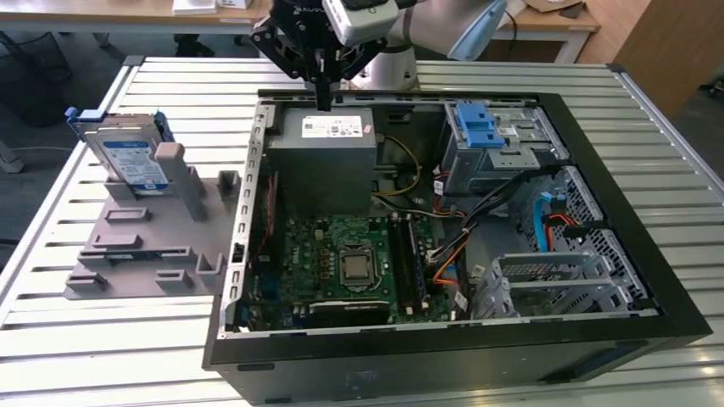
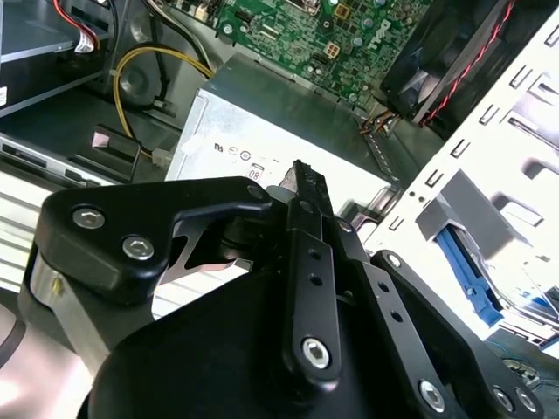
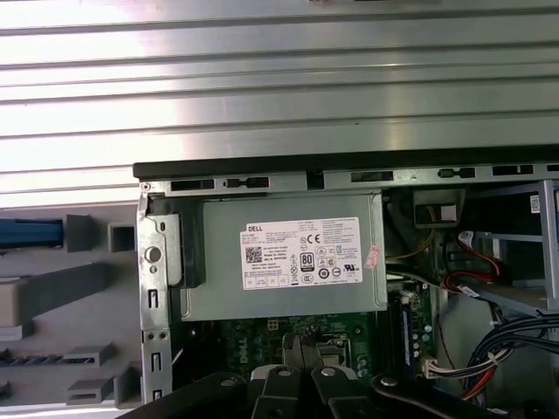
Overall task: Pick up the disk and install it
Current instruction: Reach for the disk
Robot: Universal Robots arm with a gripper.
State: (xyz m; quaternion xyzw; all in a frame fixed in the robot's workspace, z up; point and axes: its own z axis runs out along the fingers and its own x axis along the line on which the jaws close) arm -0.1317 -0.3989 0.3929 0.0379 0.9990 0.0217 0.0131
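The hand [image 1: 325,103] points straight down over the grey box [image 1: 328,144], fingers pressed together, holding nothing. The disk [image 1: 127,157] stands well apart.

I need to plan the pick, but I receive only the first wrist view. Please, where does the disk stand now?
Observer: In the exterior view, the disk stands on edge in the grey holder, at the exterior view's left of the computer case.
Operator: Is the pincer close to it?
Observer: No. The pincer hangs above the power supply, well apart from the disk.
Operator: What is beside the power supply?
Observer: At the exterior view's right of it sits a metal drive cage with a blue latch on top.
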